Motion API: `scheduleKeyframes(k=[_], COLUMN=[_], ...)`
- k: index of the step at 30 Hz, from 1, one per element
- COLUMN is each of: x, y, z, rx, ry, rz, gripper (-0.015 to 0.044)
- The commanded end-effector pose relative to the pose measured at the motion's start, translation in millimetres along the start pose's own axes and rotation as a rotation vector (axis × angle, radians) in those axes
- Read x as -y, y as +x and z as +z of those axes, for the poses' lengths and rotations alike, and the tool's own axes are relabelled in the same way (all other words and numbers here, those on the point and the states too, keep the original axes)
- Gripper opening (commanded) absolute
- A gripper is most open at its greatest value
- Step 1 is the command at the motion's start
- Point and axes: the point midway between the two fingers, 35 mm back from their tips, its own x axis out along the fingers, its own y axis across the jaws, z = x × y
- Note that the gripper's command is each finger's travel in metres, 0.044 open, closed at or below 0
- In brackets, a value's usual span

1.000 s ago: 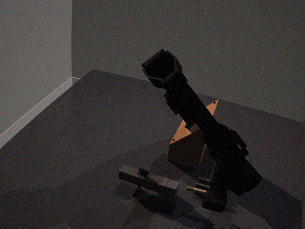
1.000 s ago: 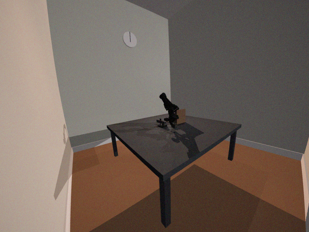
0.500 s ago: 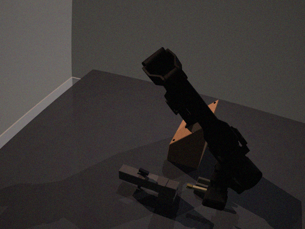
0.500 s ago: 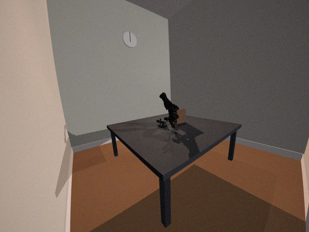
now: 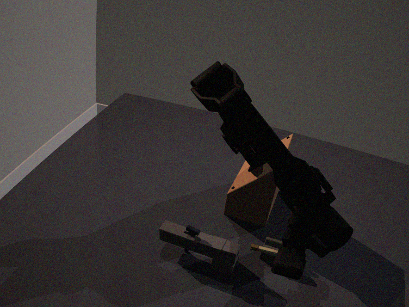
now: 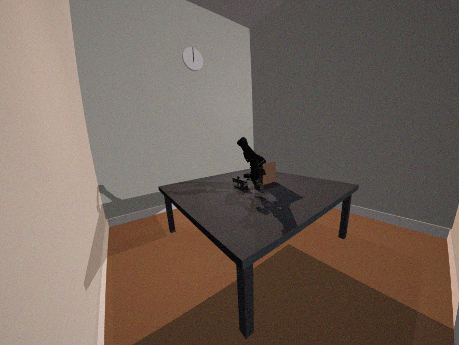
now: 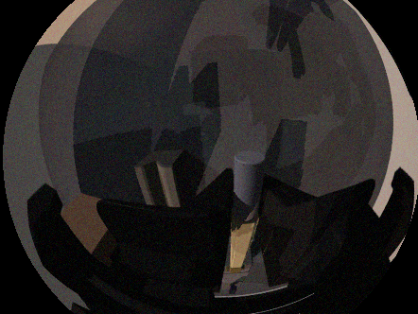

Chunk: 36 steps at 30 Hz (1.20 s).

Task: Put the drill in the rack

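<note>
The tool (image 5: 287, 263) (image 6: 256, 185) (image 7: 238, 173) is pinching the drill (image 5: 268, 249) (image 7: 248, 177), with its black fingers on the two sides of it. In the wrist view, a grey-blue round end of the drill stands out from between the fingers, and a brass-coloured length shows on the other side. In the top view, this brass-coloured length points to the grey block (image 5: 198, 239) (image 6: 241, 183), and there is a gap between them, so the drill is out of the block. On the block is a small dark cylinder (image 5: 192, 230), maybe the key; I cannot tell if it is pressed down.

Just beside the tool is a small grooved holder (image 5: 272, 242) (image 7: 161, 180), which looks like the rack. The drill is not laid in it. The black arm (image 5: 254, 132) (image 6: 250, 154) leans over, and partly hides, a wooden wedge-like box (image 5: 251, 194) (image 6: 269, 173) (image 7: 82, 218). All these stand on the dark table (image 5: 132, 148) (image 6: 222, 215) (image 7: 284, 71). Farther, a round white clock (image 6: 192, 58) hangs on the wall.
</note>
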Motion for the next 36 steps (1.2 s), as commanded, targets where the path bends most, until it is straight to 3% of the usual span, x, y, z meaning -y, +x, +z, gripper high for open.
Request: scheduleKeyframes(k=[1,36], x=[1,-8], y=[-3,-11], z=[1,3], rx=[0.005,0.006], ry=[0.007,0.006], rz=[0.000,0.000], gripper=[0.0000,0.0000])
